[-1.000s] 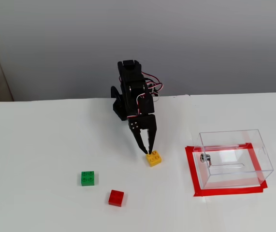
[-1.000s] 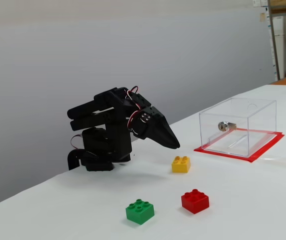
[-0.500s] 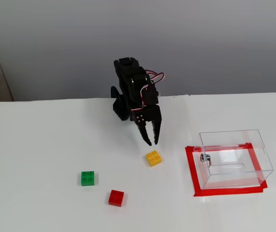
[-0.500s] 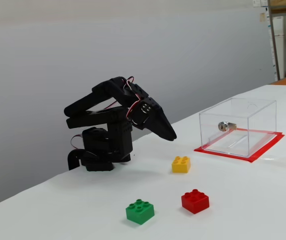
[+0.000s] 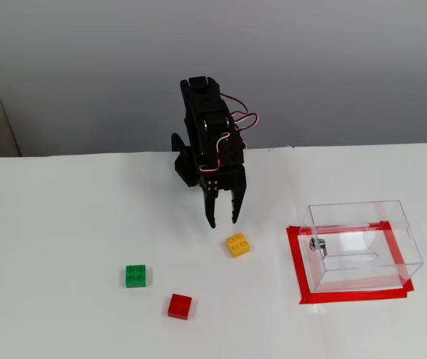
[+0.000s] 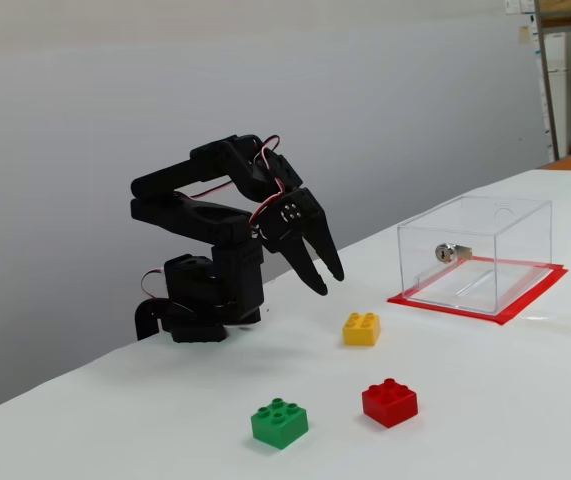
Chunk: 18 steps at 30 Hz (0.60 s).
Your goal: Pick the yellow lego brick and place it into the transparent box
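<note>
Bright, even light, soft faint shadows, sharp focus throughout.

No readable text, labels or numbers.

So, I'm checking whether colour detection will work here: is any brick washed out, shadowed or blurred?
In both fixed views the light is soft and even; the yellow lego brick, green brick and red brick look sharp and saturated, casting faint shadows. In a fixed view, the transparent box shows only mild reflections.
</note>
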Each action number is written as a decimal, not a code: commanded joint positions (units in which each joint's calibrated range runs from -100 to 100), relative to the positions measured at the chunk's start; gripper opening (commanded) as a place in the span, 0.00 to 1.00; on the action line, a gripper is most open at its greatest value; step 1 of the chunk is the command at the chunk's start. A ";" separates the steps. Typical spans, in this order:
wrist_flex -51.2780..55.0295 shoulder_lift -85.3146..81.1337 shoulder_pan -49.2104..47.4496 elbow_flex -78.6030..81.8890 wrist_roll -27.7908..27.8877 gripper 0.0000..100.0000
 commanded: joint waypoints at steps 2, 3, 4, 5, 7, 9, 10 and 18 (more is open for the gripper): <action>-0.29 3.06 -0.34 -2.22 0.21 0.17; -0.29 3.65 -0.56 -2.31 0.21 0.18; -0.20 4.07 -0.64 -2.40 0.21 0.19; -0.20 4.41 -0.86 -2.40 0.21 0.21; -0.03 4.84 -2.48 -2.40 0.21 0.29; -0.03 5.01 -3.67 -2.22 0.16 0.34; 0.06 5.01 -4.04 -2.22 0.11 0.36; 0.15 5.26 -4.78 -2.40 0.05 0.38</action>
